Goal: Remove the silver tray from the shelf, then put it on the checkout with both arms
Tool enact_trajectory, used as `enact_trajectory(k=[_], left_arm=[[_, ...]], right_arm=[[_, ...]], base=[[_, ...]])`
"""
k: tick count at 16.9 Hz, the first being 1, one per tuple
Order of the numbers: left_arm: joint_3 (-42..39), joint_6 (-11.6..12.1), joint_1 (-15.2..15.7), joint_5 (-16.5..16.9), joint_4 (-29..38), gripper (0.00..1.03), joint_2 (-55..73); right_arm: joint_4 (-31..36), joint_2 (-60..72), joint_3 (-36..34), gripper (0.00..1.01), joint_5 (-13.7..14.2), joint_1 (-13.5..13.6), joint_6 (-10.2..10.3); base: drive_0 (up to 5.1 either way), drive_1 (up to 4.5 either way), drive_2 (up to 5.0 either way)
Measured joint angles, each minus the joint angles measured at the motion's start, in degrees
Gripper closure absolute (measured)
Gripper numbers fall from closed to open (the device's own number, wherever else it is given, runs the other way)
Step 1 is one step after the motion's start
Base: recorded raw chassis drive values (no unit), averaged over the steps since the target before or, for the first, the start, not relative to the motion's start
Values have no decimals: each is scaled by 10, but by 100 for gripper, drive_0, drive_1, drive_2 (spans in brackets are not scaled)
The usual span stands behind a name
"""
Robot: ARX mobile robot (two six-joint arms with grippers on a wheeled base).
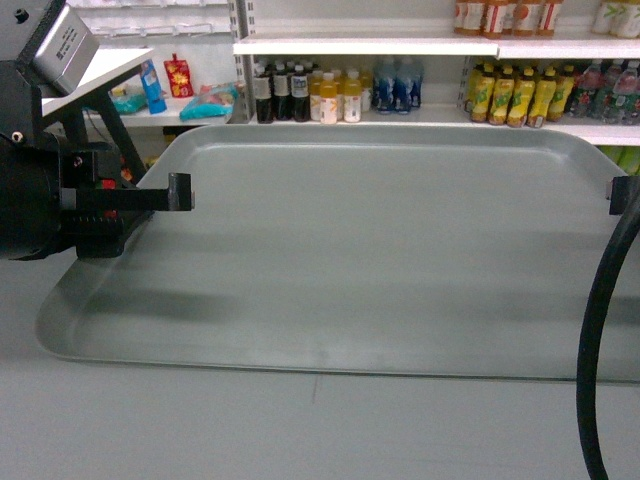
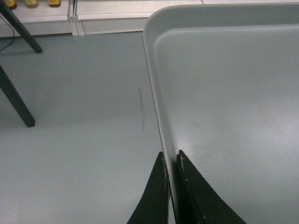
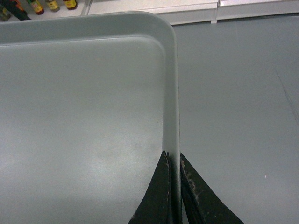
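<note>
1. The silver tray [image 1: 350,250] fills the middle of the head view, held level above the grey floor [image 1: 300,430], with nothing on it.
2. Left gripper [image 2: 172,161] is clenched on the tray's left rim: in the left wrist view one black finger sits outside the raised lip and the other inside, with the rim pinched between them.
3. From the head camera, that same left gripper [image 1: 178,192] comes in from the left edge, its bulky black wrist topped by a grey box [image 1: 62,45].
4. Right gripper [image 3: 173,161] is grasping the opposite rim: the right wrist view shows the lip running straight down into the narrow gap between the two fingers, one on each side.
5. In the head view only a small black tip of the right gripper [image 1: 620,190] shows at the tray's right edge, and a thick black cable [image 1: 600,330] curves down in front of it.
6. Both wrist views show grey floor beside the tray, left of its rim in one and right of it in the other.
7. Behind the tray's far edge stand white store shelves [image 1: 380,45] stocked with bottles [image 1: 330,95], dark, pale, blue and yellow.
8. At upper left, a white board [image 1: 100,75] on dark legs stands behind the left arm.
</note>
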Motion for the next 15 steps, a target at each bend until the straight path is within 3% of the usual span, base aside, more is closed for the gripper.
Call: enact_trajectory(k=[2, 15], left_arm=[[0, 0, -1, 1, 1, 100, 0], [0, 0, -2, -1, 2, 100, -2]], right_arm=[[-2, 0, 0, 98, 0, 0, 0], [-3, -1, 0, 98, 0, -1, 0]], base=[[7, -426, 441], [0, 0, 0]])
